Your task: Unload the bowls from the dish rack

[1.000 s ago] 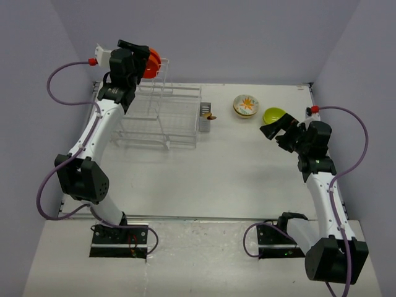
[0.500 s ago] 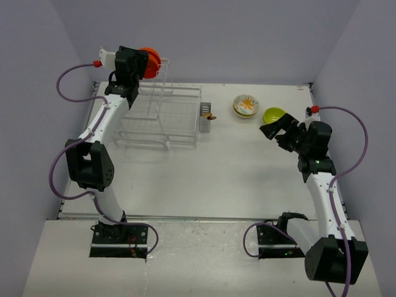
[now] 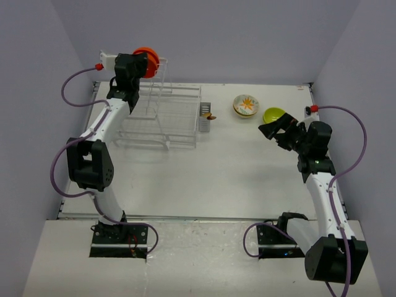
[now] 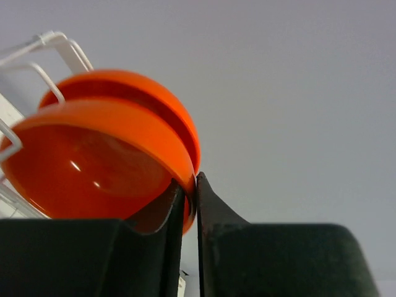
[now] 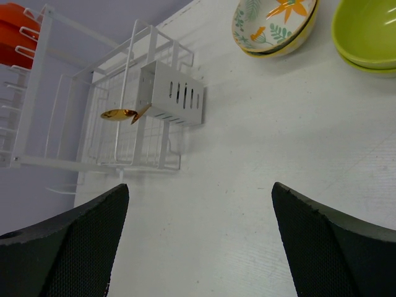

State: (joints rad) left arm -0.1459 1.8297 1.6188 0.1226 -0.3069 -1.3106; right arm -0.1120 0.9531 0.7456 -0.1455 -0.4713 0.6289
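Two orange-red bowls stand on edge in the tower of the white dish rack [image 3: 164, 117], at the back left. My left gripper [image 4: 190, 185] is shut on the rim of the front orange bowl [image 4: 99, 161], one finger inside and one outside; the second orange bowl [image 4: 124, 83] sits right behind it. From above, the left gripper [image 3: 137, 62] is at the orange bowls [image 3: 150, 60]. Two stacked cream flowered bowls [image 3: 245, 105] and two stacked lime-green bowls [image 3: 273, 115] rest on the table. My right gripper [image 3: 276, 133] hovers open and empty near the green bowls [image 5: 365, 31].
A grey cutlery caddy [image 3: 205, 117] hangs on the rack's right end with a golden spoon [image 5: 120, 114] sticking out. The rack's low tray [image 5: 93, 142] holds nothing I can see. Purple walls close in the table on three sides.
My left gripper has closed from open onto the front orange bowl's rim and shifted a little right at the tower. The right arm has barely moved.
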